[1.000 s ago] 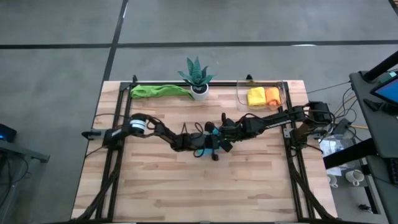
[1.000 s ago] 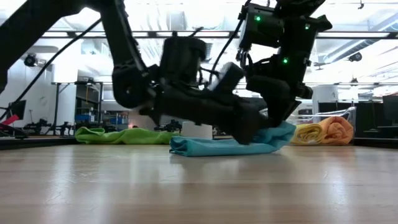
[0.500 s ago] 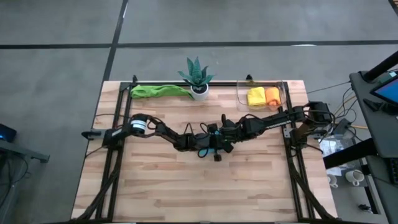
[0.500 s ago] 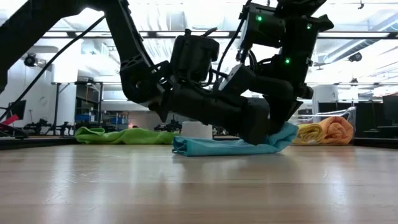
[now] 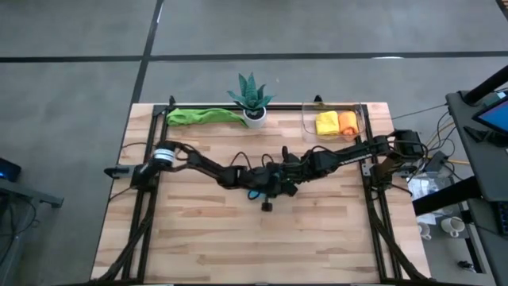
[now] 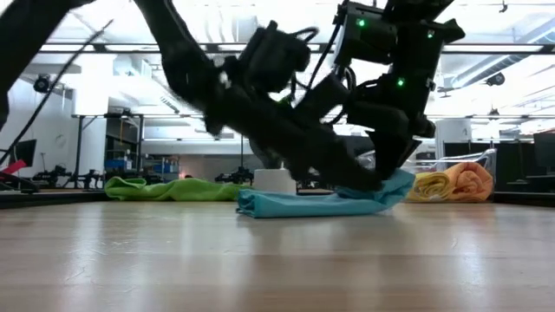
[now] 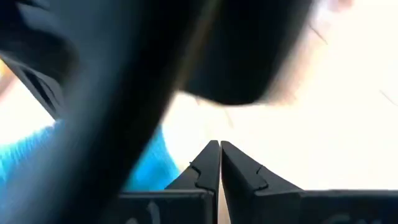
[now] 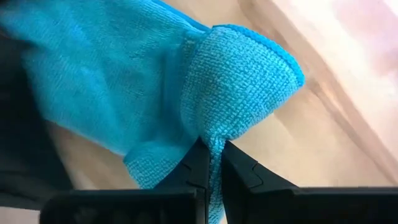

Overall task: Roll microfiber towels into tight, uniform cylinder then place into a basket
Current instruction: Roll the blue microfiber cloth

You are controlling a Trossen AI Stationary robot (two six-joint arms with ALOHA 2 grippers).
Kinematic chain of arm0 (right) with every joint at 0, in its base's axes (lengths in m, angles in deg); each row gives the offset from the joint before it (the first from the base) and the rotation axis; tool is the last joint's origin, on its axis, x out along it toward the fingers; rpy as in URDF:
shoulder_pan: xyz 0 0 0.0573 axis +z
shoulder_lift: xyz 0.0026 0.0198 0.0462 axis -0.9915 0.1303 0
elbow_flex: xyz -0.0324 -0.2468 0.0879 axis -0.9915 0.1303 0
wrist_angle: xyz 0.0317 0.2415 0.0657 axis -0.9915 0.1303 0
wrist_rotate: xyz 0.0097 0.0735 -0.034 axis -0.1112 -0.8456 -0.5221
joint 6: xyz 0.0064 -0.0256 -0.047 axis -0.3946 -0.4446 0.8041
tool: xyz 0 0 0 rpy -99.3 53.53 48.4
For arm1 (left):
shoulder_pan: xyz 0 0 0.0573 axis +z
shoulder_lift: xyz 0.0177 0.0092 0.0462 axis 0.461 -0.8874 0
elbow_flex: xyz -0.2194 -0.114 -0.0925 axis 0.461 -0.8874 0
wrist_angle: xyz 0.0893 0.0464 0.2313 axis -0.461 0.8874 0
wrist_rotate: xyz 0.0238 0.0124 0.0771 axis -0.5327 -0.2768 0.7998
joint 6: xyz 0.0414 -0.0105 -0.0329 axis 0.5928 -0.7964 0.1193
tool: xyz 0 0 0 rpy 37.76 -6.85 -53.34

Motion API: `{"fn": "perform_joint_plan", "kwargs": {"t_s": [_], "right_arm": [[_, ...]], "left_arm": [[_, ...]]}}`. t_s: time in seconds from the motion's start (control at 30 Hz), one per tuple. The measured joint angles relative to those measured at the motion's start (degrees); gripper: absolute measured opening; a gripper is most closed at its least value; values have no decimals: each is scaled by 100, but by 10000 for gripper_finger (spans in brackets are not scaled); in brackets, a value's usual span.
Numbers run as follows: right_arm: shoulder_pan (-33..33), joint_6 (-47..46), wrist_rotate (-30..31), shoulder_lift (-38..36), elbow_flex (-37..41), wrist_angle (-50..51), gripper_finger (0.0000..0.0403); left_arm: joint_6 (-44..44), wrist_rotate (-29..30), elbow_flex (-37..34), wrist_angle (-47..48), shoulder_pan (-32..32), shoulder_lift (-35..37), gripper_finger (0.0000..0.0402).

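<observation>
Overall light: bright, even and diffuse in the high view, with only faint shadows on the counter [image 5: 198, 230].
Low view source: ceiling strips in the room behind; both arms read as dark silhouettes against them.
Glare: pale sheen across the near counter in the low view.
Left wrist view: heavy blur, background washed out nearly white; only the fingers [image 7: 211, 165] are sharp.
Right wrist view: blue towel [image 8: 118, 81] weave crisp, far corner overexposed.

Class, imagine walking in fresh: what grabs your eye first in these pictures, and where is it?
Mid-table, both dark arms meet over a blue towel: the right hand is shut on its edge, and the left hand is shut empty beside it. At the table's back edge lie a green towel, a potted plant and a clear basket holding yellow and orange rolls.
</observation>
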Motion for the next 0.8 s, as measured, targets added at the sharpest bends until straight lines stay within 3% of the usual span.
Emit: {"fn": "perform_joint_plan", "kwargs": {"t_s": [0.1,0.23,0.37,0.8], "right_arm": [[-18,72,43,0,-11,121,13],[-10,85,189,0,-192,767,13],[-16,-14,536,0,-429,1601,12],[-209,-7,569,804,-621,2392,12]], "left_arm": [[103,153,2,1491,-9,558,0],[-9,1142,-66,2597,-16,1123,0],[-192,1302,-349,2605,-14,1368,0],[-509,1309,-590,2468,-12,1589,0]]}}
